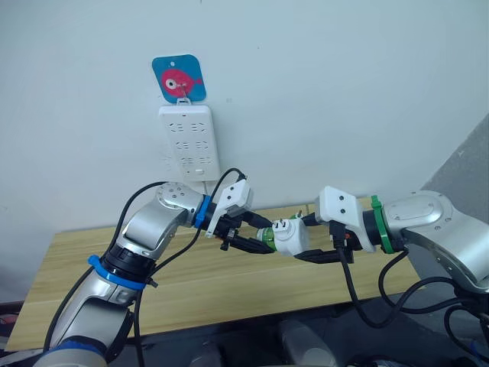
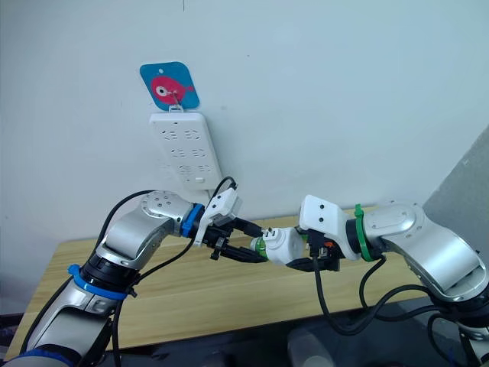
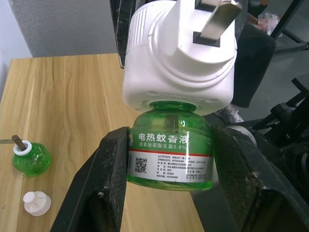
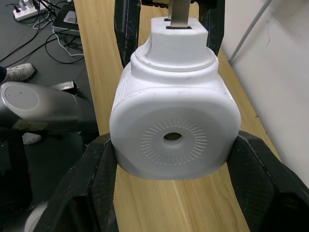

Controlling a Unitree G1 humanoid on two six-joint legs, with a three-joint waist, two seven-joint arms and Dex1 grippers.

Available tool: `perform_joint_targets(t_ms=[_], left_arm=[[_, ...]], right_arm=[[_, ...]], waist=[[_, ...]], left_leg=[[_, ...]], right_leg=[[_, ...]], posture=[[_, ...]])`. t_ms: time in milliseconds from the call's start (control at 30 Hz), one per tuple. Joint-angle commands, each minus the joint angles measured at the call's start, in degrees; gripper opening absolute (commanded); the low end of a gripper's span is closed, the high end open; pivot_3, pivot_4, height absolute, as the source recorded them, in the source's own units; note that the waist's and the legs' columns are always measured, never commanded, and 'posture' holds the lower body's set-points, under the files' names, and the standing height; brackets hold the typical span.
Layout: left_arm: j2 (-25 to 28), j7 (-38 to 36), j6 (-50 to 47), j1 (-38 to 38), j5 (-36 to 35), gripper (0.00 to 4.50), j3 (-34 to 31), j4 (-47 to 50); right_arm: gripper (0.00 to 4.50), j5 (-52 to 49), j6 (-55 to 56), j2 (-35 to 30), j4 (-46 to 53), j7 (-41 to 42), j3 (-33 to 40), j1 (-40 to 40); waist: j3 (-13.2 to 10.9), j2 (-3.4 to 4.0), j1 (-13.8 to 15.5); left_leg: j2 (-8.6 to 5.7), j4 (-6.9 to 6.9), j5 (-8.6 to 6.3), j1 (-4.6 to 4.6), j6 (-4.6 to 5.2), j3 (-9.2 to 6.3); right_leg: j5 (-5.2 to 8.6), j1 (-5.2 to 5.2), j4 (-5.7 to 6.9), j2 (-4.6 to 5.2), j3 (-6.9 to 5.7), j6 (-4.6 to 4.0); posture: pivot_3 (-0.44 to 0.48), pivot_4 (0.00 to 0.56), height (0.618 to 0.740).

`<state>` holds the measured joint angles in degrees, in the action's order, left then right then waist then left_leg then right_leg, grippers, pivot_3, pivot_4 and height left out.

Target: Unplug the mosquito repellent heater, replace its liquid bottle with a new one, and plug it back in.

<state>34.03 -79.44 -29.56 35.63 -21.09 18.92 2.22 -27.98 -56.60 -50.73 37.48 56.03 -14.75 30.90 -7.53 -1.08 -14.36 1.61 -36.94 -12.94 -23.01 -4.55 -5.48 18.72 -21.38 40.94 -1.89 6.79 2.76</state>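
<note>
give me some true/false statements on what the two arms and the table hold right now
1. The small white rounded plastic heater is plugged into the wall strip. False: the right gripper holds it in the air.
2. The left gripper clamps a labelled green bottle. True.
3. That bottle's neck sits in the heater. True.
4. The wooden table has a blue bottle on it. False: a green wick bottle and a white cap.

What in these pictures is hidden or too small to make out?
- Whether the green bottle is fully screwed into the mosquito repellent heater: the joint sits inside the heater's shell, left wrist view.
- The bottle label's fine print: too small.
- The bottle from the right wrist view: the heater covers it.
- The power strip's sockets: too small to tell which fits.
- The heater's prong tips from the right wrist view: cut off by the picture edge.
</note>
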Motion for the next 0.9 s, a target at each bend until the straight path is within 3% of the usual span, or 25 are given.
perform_joint_targets(t_ms=[33, 100, 233, 367, 500, 600, 733, 900], left_arm=[[-0.1, 0.0, 0.8, 0.3, 0.0, 2.24, -0.7, 0.0], [-0.3, 0.1, 0.1, 0.0, -0.8, 2.24, -1.3, -0.5], [-0.6, 0.6, -3.1, -1.2, -3.8, 2.24, -3.6, -1.0], [-0.9, 2.7, -8.7, -3.1, -8.6, 2.24, -8.0, -1.0], [-2.6, 6.5, -16.9, -4.2, -15.8, 2.24, -14.0, -0.9], [-4.8, 10.1, -23.2, -4.5, -21.7, 2.24, -18.4, -0.5], [-7.5, 15.4, -31.0, -3.7, -29.7, 2.24, -24.0, -0.1], [-9.8, 21.3, -37.8, -3.1, -37.5, 2.24, -28.4, 1.1]], right_arm=[[3.89, -2.1, 0.8, -0.1, 2.1, 0.3, 2.8, 1.4], [4.49, -2.2, 0.9, -0.6, 1.8, 0.2, 3.6, 1.0], [4.50, -2.6, 2.0, -1.6, -0.6, -0.3, 8.1, -0.5], [4.50, -5.1, 4.5, -3.3, -2.6, 1.0, 17.2, -6.4], [4.50, -10.6, 3.9, 2.5, -1.3, -3.9, 27.4, -13.5], [4.50, -20.5, -1.4, 8.6, -0.9, -9.0, 32.8, -16.0], [4.50, -34.0, -7.4, 15.6, -3.4, -19.1, 36.8, -16.1], [4.50, -47.5, -8.3, 22.6, -7.7, -32.7, 35.9, -13.6]], waist=[[0.0, 0.00, 0.0], [0.0, 0.00, 0.0], [0.0, 0.00, 0.0], [0.0, -0.01, 0.1], [0.0, -0.04, 0.0], [0.1, -0.01, 0.0], [0.1, -0.01, -0.1], [0.2, 0.11, -0.2]], left_leg=[[0.00, 0.00, 0.00, 0.00, 0.00, 0.00], [0.00, 0.00, 0.00, 0.00, 0.00, -0.01], [0.00, 0.00, 0.00, 0.00, 0.00, 0.00], [-0.01, -0.01, 0.00, -0.02, 0.00, -0.03], [0.01, -0.03, 0.00, -0.04, 0.01, -0.04], [0.00, -0.05, 0.00, -0.01, 0.00, -0.03], [0.01, -0.04, 0.00, -0.01, 0.00, -0.04], [0.01, -0.03, 0.00, -0.02, 0.00, -0.05]], right_leg=[[0.00, 0.00, 0.00, 0.00, 0.00, 0.00], [0.00, 0.00, 0.00, 0.00, 0.00, 0.00], [0.00, 0.00, 0.00, 0.00, 0.00, 0.00], [0.00, 0.01, -0.01, 0.00, -0.03, 0.00], [0.00, 0.01, 0.00, 0.00, -0.04, 0.01], [0.00, 0.03, 0.05, -0.01, -0.03, 0.01], [0.00, 0.05, 0.05, -0.02, -0.03, 0.00], [0.00, 0.04, 0.05, -0.03, -0.03, 0.00]], posture=[[-0.258, 0.044, 0.724], [-0.258, 0.044, 0.724], [-0.259, 0.044, 0.724], [-0.263, 0.046, 0.724], [-0.265, 0.047, 0.724], [-0.265, 0.047, 0.724], [-0.269, 0.044, 0.724], [-0.264, 0.037, 0.724]])
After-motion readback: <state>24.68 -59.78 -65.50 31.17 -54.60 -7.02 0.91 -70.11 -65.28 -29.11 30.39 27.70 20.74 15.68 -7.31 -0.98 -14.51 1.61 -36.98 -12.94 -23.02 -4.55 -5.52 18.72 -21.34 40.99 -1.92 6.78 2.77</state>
